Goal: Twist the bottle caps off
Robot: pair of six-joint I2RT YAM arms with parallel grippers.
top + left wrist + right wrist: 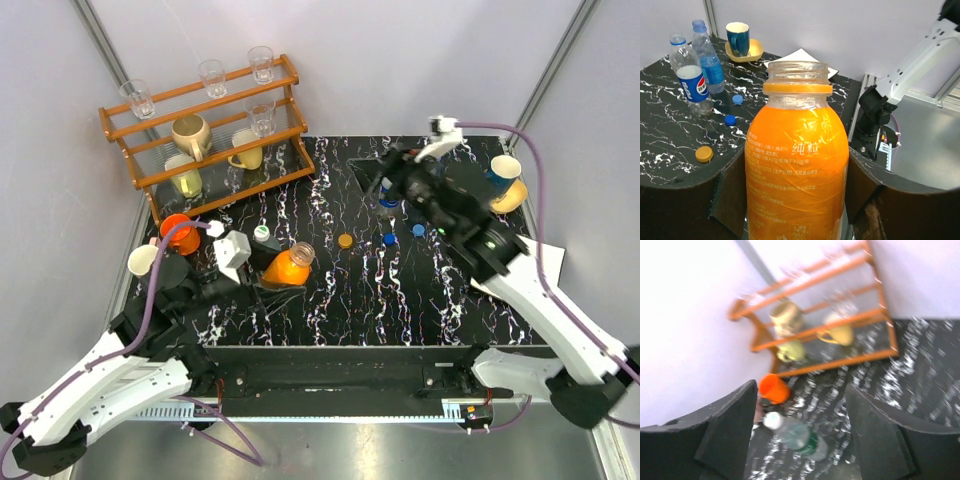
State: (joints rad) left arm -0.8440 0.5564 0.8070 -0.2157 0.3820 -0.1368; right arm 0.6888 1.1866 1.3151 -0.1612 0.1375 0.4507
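Observation:
My left gripper (272, 268) is shut on the squat orange bottle (288, 268), which tilts over the table. In the left wrist view the orange bottle (797, 165) sits between my fingers (730, 195) with its mouth open and no cap. The clear bottle with the green label (263, 236) stands just behind it with a white cap on; it also shows in the right wrist view (800, 435), blurred. The blue-red label bottle (690, 82) and the translucent blue bottle (707, 57) stand together, capless. My right gripper (385, 180) is open and empty beside them (387, 196).
An orange cap (345, 240) and two blue caps (389, 239) (418, 230) lie mid-table. A wooden rack (210, 125) with mugs and glasses is at the back left, an orange cup (175, 228) in front of it. A blue mug on a yellow saucer (507, 180) stands at the far right.

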